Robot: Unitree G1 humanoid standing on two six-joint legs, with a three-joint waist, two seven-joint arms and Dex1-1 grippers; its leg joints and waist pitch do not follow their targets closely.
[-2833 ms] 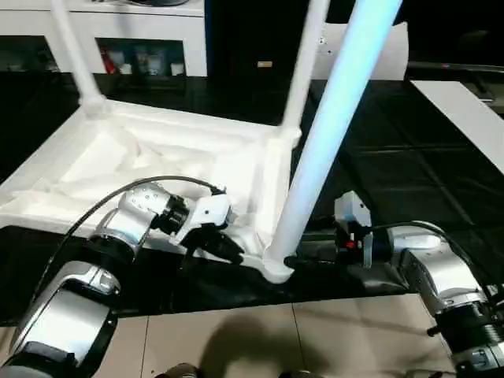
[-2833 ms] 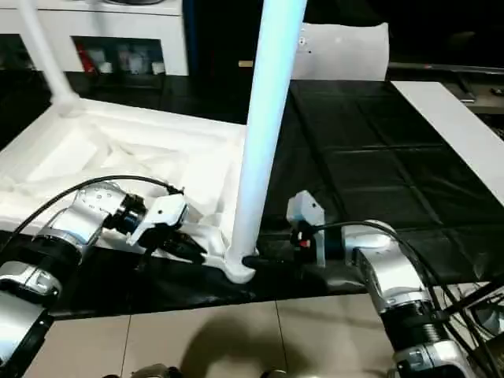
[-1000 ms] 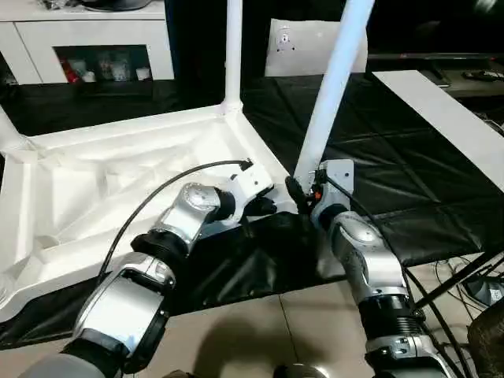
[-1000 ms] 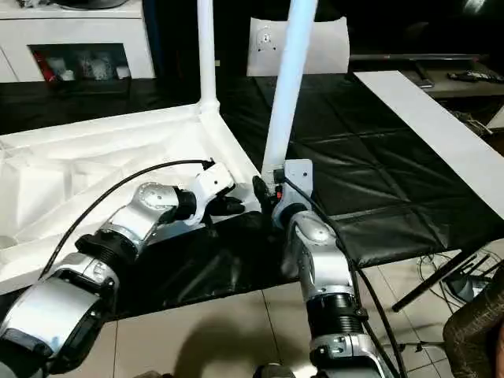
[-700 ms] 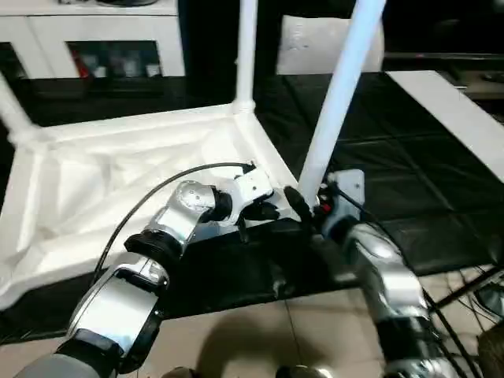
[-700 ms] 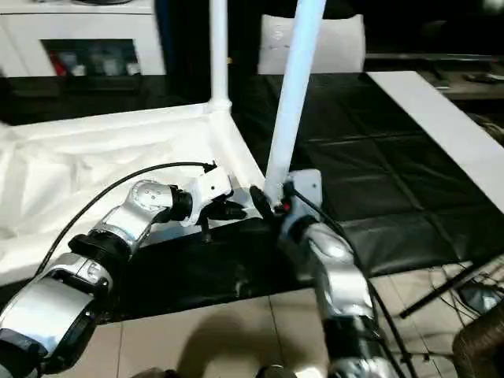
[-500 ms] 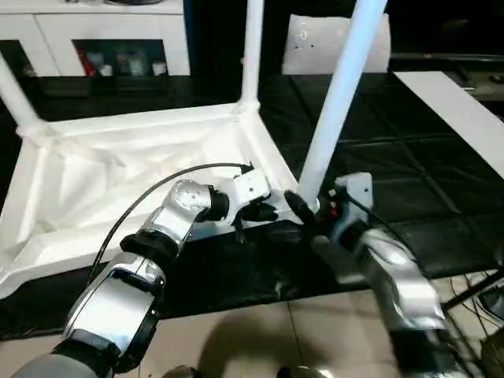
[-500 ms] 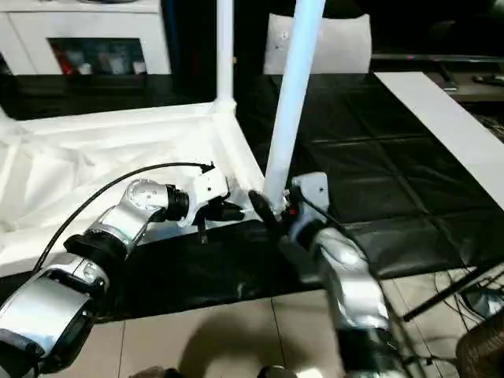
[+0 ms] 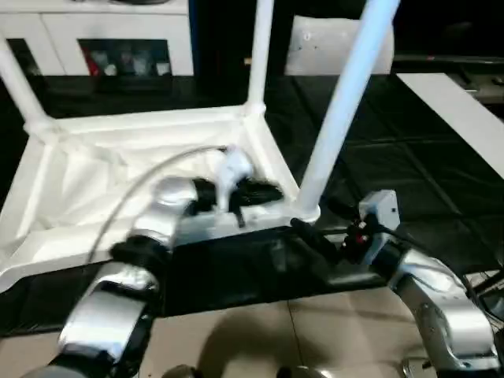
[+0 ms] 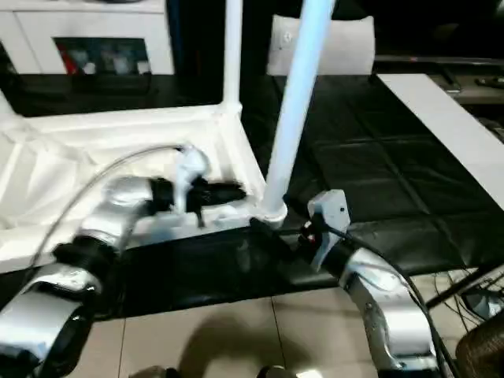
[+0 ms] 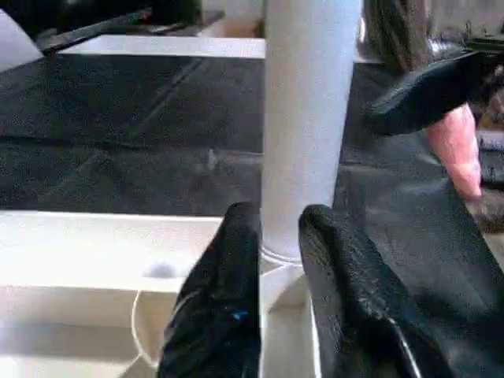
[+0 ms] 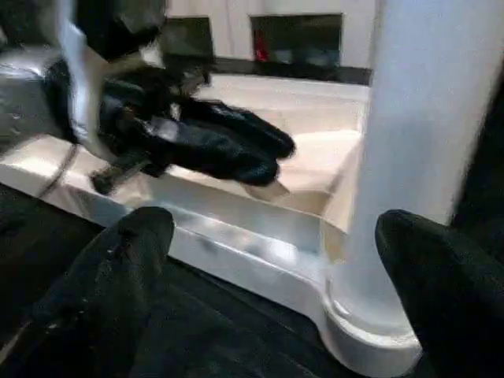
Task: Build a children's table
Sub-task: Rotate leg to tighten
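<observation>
Table: I've got the children's table (image 9: 142, 157) upside down across the left and centre of the head view, ribbed underside up, lying on the black mat (image 9: 409, 157).
Legs: three stand up out of the corner sockets. The near leg (image 9: 339, 118) rises right of centre, another (image 9: 258, 55) at top centre, a third (image 9: 20, 83) at the upper left.
Left gripper: my left gripper (image 9: 264, 191) sits over the table's near rim, centre frame, just left of the near leg's base. The wrist view shows its fingers (image 11: 228, 307) slightly parted, holding nothing.
Right gripper: my right gripper (image 9: 327, 224) is at lower right of centre, just beside the near corner socket. Its fingers (image 12: 118, 268) are spread wide either side of the leg's base, not touching it.
</observation>
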